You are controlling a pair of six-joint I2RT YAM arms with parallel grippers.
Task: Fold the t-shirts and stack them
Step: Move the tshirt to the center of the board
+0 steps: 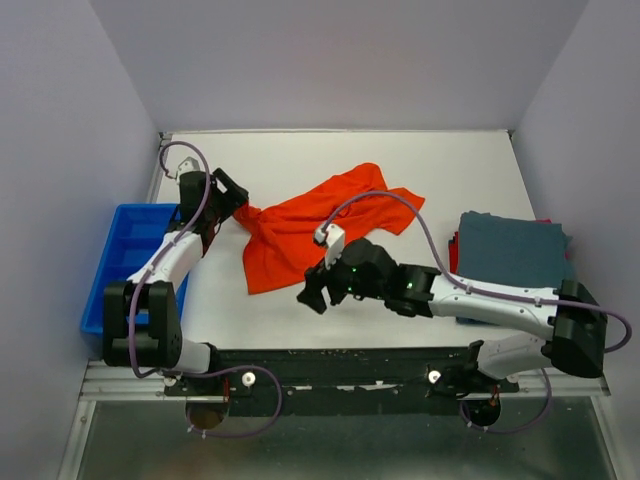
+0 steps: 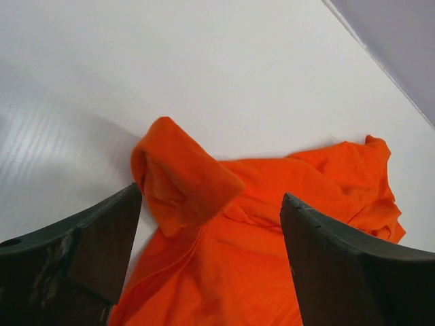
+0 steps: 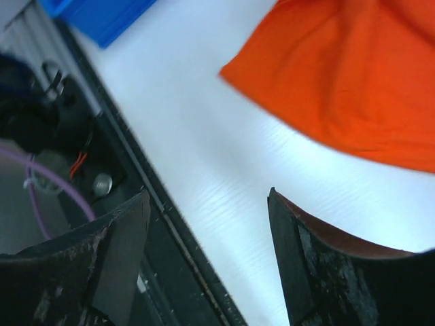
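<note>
A bright orange-red t-shirt (image 1: 320,225) lies crumpled and spread across the middle of the white table. My left gripper (image 1: 232,200) hovers at the shirt's left corner. In the left wrist view its jaws (image 2: 211,193) stand wide open around a bunched sleeve (image 2: 183,180) without pinching it. My right gripper (image 1: 318,290) is just off the shirt's near edge. It is open (image 3: 209,192) over bare table, and the orange hem (image 3: 353,81) lies beyond its fingertips. At the right sits a folded stack with a dark teal t-shirt (image 1: 512,250) on top and a red edge (image 1: 453,250) showing beneath.
A rigid blue bin (image 1: 125,250) stands on the table's left side beside the left arm. The black mounting rail (image 3: 136,204) runs along the near edge. Grey walls close in the back and both sides.
</note>
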